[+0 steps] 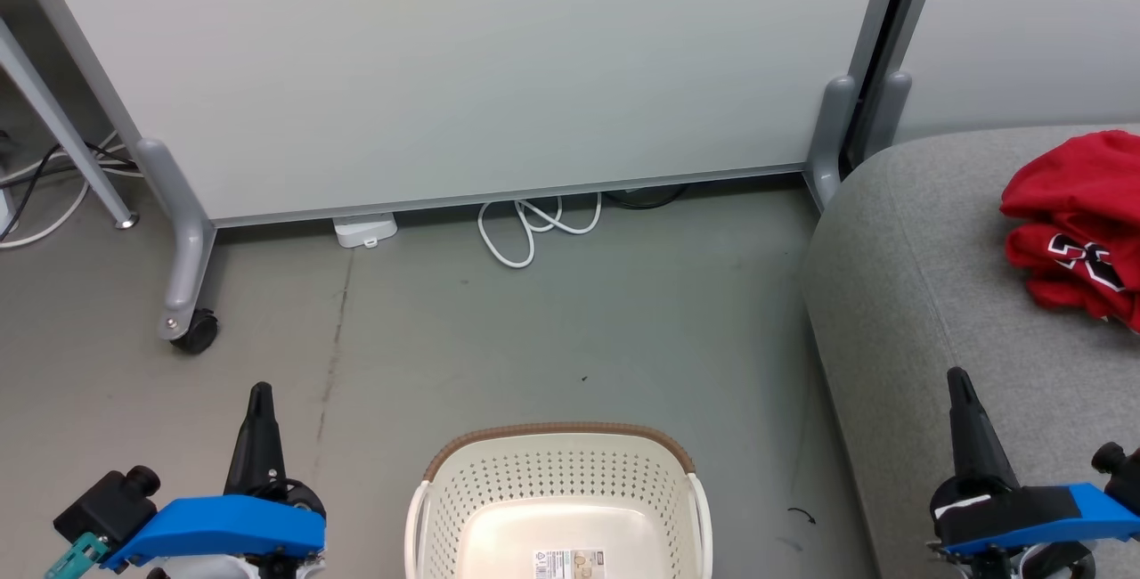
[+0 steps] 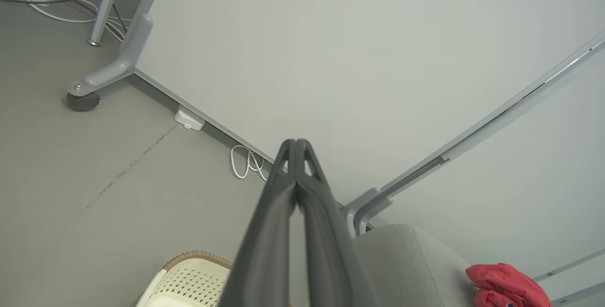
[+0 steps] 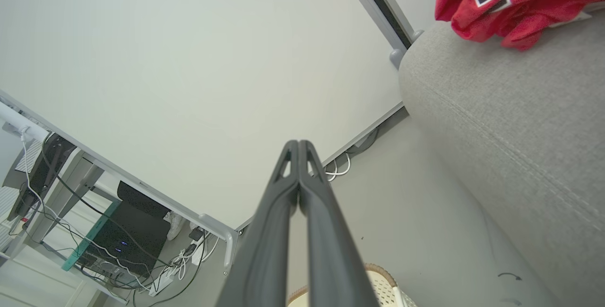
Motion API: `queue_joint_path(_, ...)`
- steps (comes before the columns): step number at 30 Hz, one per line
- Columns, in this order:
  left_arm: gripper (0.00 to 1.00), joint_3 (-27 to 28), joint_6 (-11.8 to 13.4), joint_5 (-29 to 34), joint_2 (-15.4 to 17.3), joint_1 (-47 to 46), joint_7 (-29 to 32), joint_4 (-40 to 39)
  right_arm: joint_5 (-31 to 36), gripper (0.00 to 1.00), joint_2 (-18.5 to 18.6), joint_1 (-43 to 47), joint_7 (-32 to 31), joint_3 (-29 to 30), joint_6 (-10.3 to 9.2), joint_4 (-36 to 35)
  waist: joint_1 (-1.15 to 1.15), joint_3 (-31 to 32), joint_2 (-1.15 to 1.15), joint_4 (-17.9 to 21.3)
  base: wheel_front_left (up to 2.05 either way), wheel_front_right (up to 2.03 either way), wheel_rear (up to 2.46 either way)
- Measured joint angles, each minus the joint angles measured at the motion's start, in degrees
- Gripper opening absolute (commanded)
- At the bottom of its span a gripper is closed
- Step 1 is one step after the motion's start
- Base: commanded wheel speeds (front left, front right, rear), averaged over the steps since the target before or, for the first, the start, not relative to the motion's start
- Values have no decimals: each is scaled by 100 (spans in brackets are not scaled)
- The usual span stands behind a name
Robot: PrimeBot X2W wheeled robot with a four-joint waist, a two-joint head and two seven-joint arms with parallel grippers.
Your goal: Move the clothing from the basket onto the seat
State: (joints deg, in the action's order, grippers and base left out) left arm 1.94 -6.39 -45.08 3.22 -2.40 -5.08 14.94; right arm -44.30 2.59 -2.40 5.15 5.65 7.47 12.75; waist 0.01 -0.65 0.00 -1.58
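Note:
The red jerseys (image 1: 1078, 227) lie bunched on the grey seat (image 1: 926, 294) at the right, black-and-white numbers showing; the same red jerseys (image 3: 510, 0) and red jerseys (image 2: 508, 288) appear in both wrist views. The cream basket (image 1: 557, 508) with a brown rim stands on the floor at bottom centre, holding nothing but a label on its bottom. My left gripper (image 1: 260, 392) is shut at the lower left, left of the basket. My right gripper (image 1: 957, 379) is shut at the lower right, over the seat's front edge. Neither holds anything.
A white partition panel (image 1: 463, 62) on grey castor feet (image 1: 191, 330) stands behind the basket. A white cable (image 1: 534, 227) and a small white box (image 1: 365, 230) lie at its base. Table legs and cables (image 1: 53, 178) are at far left. Bare grey floor (image 1: 534, 338) lies between.

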Motion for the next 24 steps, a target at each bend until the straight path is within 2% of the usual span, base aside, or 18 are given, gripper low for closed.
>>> queue_joint_path(24,0,159,-21,-1678,-10,-127,410,-27,-1697,0,1,-125,-414,30,0,46,0,13,0,44,0,0,0)
